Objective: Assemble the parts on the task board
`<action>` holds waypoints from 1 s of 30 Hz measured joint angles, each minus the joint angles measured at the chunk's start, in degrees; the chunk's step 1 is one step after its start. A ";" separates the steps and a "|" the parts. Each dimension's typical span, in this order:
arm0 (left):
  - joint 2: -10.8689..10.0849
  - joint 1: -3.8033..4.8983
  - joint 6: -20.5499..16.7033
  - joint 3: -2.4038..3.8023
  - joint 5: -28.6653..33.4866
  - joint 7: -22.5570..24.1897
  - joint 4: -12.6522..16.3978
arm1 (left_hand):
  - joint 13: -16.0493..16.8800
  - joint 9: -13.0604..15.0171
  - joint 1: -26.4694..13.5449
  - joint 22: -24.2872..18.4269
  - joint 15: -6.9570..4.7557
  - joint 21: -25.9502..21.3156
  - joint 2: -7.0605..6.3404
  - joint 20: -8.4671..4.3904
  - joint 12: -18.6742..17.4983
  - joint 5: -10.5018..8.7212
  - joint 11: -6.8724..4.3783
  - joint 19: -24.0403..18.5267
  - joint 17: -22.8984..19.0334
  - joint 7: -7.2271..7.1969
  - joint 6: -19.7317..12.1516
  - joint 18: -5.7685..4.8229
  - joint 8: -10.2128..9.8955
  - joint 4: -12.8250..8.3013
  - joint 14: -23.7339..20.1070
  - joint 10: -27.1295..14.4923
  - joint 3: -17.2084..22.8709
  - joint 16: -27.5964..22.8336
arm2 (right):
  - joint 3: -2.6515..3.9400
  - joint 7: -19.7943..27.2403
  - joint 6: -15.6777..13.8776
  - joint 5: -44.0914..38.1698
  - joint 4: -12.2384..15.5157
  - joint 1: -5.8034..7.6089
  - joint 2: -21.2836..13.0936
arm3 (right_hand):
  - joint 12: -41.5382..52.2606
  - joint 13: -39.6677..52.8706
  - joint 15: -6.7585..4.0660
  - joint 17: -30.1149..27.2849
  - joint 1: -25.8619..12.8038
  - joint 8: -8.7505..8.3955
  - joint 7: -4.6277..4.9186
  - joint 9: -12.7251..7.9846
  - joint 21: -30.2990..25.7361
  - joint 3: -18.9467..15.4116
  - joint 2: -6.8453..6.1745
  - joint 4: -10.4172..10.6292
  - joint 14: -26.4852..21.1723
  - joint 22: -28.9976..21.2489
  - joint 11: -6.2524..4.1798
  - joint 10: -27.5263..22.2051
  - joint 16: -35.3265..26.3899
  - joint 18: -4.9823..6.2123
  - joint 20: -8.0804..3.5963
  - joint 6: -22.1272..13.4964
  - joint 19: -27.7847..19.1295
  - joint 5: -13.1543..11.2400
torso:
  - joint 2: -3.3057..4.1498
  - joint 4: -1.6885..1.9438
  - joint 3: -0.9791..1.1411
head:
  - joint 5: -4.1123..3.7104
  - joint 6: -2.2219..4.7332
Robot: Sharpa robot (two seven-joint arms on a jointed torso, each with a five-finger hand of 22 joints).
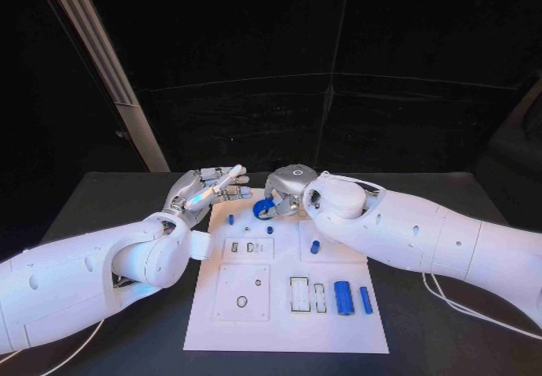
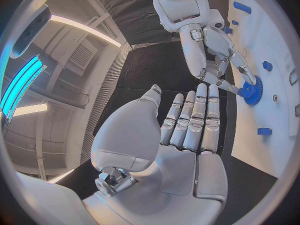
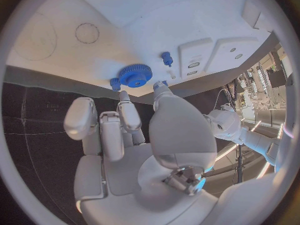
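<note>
The white task board (image 1: 283,321) lies in the middle of the black table. At its far end a blue gear (image 1: 263,207) sits against the board, and the fingertips of my right hand (image 1: 291,188) pinch its rim. The gear (image 3: 135,75) shows just past the fingertips of the right hand (image 3: 125,135), with a small blue peg (image 3: 167,59) beside it. My left hand (image 1: 209,192) hovers at the board's far left corner with flat, straight fingers and holds nothing. From the left hand (image 2: 184,135), the right hand (image 2: 212,45) touches the gear (image 2: 252,92).
Small blue pegs (image 1: 230,220) (image 1: 269,229) (image 1: 315,247) stand on the board's far half. Two blue cylinders (image 1: 342,298) (image 1: 366,299) lie near the front right beside a rectangular slot (image 1: 299,294). A raised square plate (image 1: 242,291) sits at the front left.
</note>
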 measured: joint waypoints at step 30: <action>-0.54 0.24 0.16 -0.01 0.00 0.00 -0.69 | 0.00 0.00 0.24 -0.38 -0.64 0.00 0.24 -0.56 0.00 0.00 -0.40 1.81 0.07 0.50 1.13 -0.01 0.00 -0.79 2.08 1.66 -0.16 0.00 | -0.09 19.92 -8.98 32.72 8.75 0.02 -24.21 | -2.73 -2.00 0.00 0.00 15.03 0.00 -0.22 0.21 -2.54 -0.44 1.27 -9.60 0.00 -4.78 -0.51 -1.74 -1.88 0.00 0.39 0.22 -2.08 2.49 | -0.56 -1.11 0.46 | -0.02 0.62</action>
